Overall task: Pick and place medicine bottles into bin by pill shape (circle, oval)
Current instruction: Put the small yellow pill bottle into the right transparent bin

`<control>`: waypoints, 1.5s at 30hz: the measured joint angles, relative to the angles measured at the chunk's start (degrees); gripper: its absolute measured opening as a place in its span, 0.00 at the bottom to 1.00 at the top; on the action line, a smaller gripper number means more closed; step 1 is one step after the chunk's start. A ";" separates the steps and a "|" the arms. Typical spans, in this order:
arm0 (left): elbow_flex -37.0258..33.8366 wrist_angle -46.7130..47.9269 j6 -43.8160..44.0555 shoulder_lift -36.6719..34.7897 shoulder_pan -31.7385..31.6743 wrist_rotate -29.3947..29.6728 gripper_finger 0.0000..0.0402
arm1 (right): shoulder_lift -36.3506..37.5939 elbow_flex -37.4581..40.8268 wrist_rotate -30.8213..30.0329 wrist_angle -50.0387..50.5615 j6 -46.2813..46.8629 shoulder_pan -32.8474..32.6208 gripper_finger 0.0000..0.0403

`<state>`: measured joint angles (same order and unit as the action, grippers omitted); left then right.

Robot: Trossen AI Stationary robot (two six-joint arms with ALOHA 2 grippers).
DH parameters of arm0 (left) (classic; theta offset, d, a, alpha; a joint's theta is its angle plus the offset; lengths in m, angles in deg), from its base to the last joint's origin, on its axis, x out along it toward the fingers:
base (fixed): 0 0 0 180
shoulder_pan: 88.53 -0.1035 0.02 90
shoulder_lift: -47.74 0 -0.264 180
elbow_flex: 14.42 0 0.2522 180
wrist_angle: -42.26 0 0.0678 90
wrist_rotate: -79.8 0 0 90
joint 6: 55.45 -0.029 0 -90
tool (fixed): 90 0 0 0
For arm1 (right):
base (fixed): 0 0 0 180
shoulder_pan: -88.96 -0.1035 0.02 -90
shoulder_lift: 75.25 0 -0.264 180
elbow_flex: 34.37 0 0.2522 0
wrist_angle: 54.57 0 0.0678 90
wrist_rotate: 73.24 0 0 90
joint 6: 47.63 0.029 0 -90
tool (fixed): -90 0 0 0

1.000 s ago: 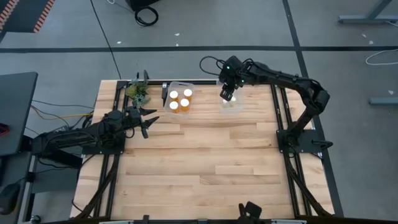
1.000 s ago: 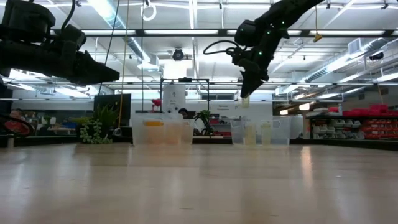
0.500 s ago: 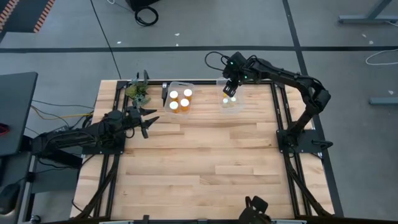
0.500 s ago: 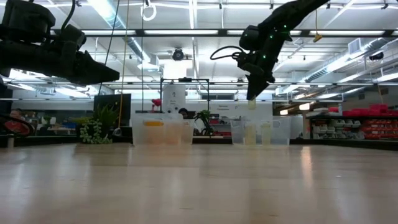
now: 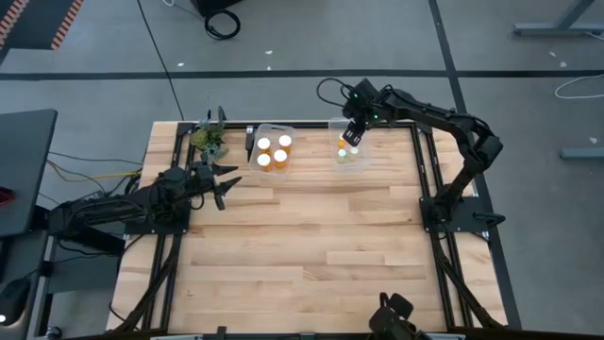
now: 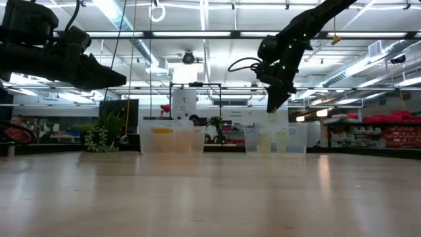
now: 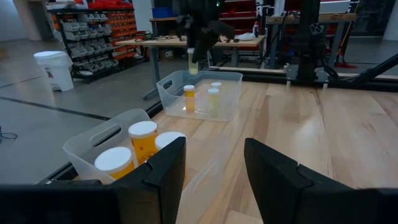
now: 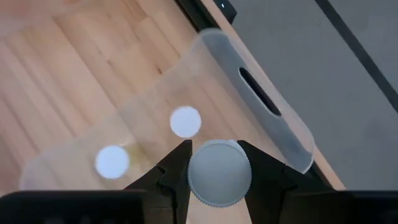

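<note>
My right gripper [image 5: 355, 135] is shut on a small pale yellowish medicine bottle with a white cap [image 8: 219, 172]. It holds the bottle above the clear right bin [image 5: 351, 159], and the bottle also shows in the low view [image 6: 272, 117]. Three white-capped bottles [image 8: 185, 121] [image 8: 112, 160] stand upright in that bin. The clear left bin [image 5: 272, 149] holds four white-capped orange bottles [image 7: 143, 134]. My left gripper [image 7: 214, 180] is open and empty, raised over the table's left side [image 5: 222, 186], near the left bin. My right gripper pinches the bottle's round white cap [image 8: 219, 172] between its two fingers, one on each side. The fingers come from above, pointing down. The bottle hangs upright below them [image 6: 272, 117], clear of the bin and the bottles in it.
A small green plant [image 5: 209, 142] stands at the far left corner, beside the left bin. Both bins sit along the table's far edge. Black frame rails [image 5: 429, 179] run along the table's sides. The wooden tabletop [image 5: 311, 246] nearer the front is bare.
My right gripper has gone toward the table's right edge and a little down with the bottle, from beside the right bin's left part to over the bin. The bottle stays upright in the hold.
</note>
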<state>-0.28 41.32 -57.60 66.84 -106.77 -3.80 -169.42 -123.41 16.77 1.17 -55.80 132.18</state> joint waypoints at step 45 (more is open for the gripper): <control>-0.02 -1.90 -0.85 0.02 0.00 0.00 0.43 | -0.26 16.76 -1.80 -18.21 6.25 -3.02 0.32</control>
<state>-0.30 39.42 -58.45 66.86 -106.77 -3.80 -169.68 -106.66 14.97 -17.04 -49.54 129.16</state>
